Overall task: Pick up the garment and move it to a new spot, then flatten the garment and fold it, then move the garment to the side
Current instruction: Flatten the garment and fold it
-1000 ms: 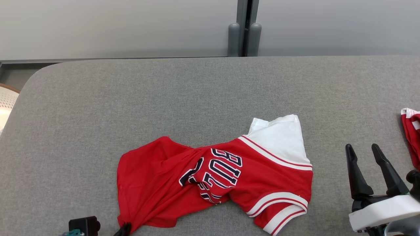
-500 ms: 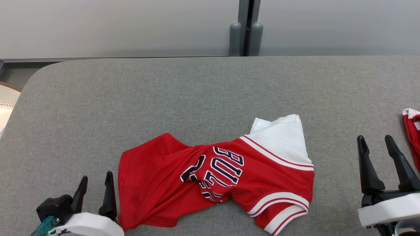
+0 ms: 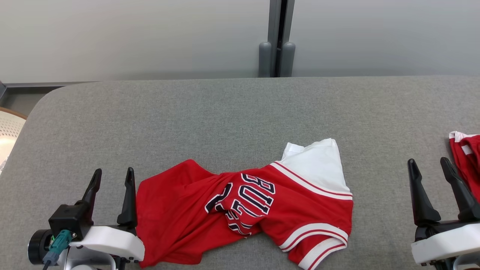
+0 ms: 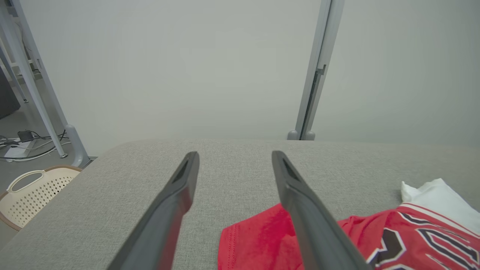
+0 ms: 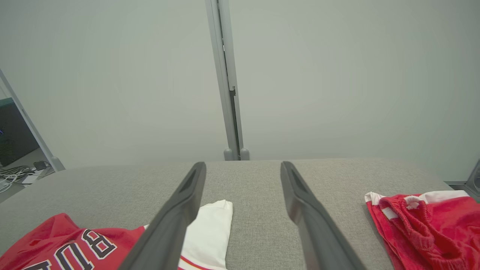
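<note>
Grey fabric-topped desk, pale wall behind, one grey post standing at the far edge — used as the reference below. Garment, a red jersey with white trim, lies crumpled on the near half of the desk, in front of the post and spreading to both sides of it.

Left tool sits well left of the post, fingers spread wide, nothing held. Its inner finger is just beside the garment's red edge. Right tool sits well right of the post, likewise wide and empty, apart from the garment.

Risks, as judged: the cloth is twisted at mid-body, so a pinch on one layer would likely tighten the twist rather than lift it clean. A second red cloth, farther right of the post than the right tool, could snag on a wide reach.

Long axis runs left to right, across the line to the post — white panel end points right and away, plain red end left.
</note>
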Tool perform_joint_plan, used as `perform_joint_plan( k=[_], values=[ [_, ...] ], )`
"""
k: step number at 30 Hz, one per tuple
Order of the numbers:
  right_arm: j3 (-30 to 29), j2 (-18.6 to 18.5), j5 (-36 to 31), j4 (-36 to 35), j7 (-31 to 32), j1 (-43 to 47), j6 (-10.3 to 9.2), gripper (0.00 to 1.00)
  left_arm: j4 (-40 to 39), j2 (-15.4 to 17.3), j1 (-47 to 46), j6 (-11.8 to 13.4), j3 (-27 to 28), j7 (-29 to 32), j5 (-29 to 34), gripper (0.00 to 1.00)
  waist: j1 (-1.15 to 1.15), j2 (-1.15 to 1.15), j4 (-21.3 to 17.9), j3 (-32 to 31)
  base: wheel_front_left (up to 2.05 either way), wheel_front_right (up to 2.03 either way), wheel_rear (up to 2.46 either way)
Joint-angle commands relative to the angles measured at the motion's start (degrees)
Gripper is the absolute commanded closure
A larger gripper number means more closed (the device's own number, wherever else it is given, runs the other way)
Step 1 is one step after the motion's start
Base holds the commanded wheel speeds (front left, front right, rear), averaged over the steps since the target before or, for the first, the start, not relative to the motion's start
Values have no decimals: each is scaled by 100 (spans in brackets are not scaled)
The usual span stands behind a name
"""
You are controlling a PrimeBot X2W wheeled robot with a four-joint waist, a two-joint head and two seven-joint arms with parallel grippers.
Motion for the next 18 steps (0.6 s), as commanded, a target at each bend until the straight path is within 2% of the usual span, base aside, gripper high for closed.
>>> perform_joint_plan(
  k=[1, 10, 14, 18],
  values=[
    [-6, -12, 17, -34, 12, 47, -2, 0, -10, 65, -30, 34, -4, 35, 45, 0, 0, 0, -11, -18, 0, 0, 0],
    [-6, 42, 16, -79, 41, 70, -2, 0, -40, 183, -6, 82, -109, 263, 126, 0, 0, 0, -12, 3, 0, 0, 0],
    [5, 67, 49, -40, 21, 51, -2, 0, 272, 146, -36, -88, -208, 493, -78, 0, 0, 0, -12, 84, 0, 0, 0],
    [58, 81, 97, 32, -14, -18, -2, 0, 1112, 21, -148, -382, -272, 678, -384, 0, 0, 0, -44, 211, 0, 0, 0]
  ],
)
